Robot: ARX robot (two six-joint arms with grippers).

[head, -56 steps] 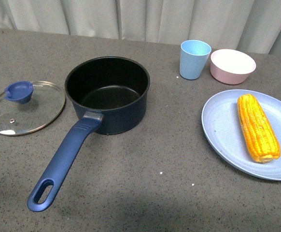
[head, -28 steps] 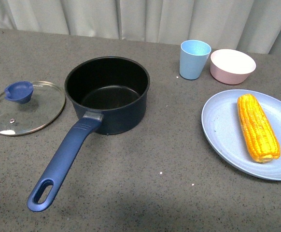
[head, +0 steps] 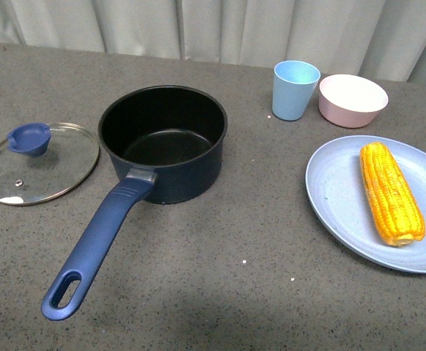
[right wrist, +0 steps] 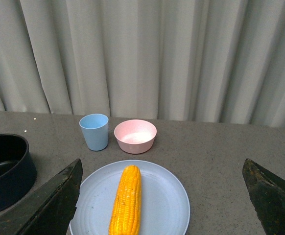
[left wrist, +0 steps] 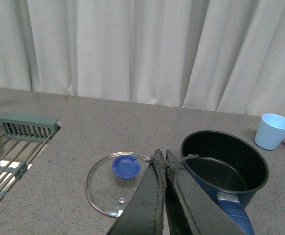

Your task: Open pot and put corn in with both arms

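Lid (head: 39, 162) of glass, blue knob (head: 28, 138) upward, lies flat on the grey speckled bench (head: 235, 292) at the left, just beside the saucepan but not on it. Right of it stands the dark navy saucepan (head: 163, 142), open, with its black inside showing and its long blue handle (head: 96, 245) running toward the near left. In the left wrist view the left hand (left wrist: 163, 154) is on the near side of lid and saucepan, its two fingers pressed together with nothing between them. Farther right, near the curtain (head: 220, 29), a light blue cup (head: 295, 89) stands upright with a pink bowl (head: 353, 100) just beside it on its right. Nearer, at the right, a pale blue plate (head: 337, 197) carries the corn cob (head: 391, 192), which lies lengthwise from near to far, well apart from the saucepan. In the right wrist view the right hand (right wrist: 162, 164) is spread wide and holds nothing, and the plate shows between its fingers (right wrist: 54, 200).
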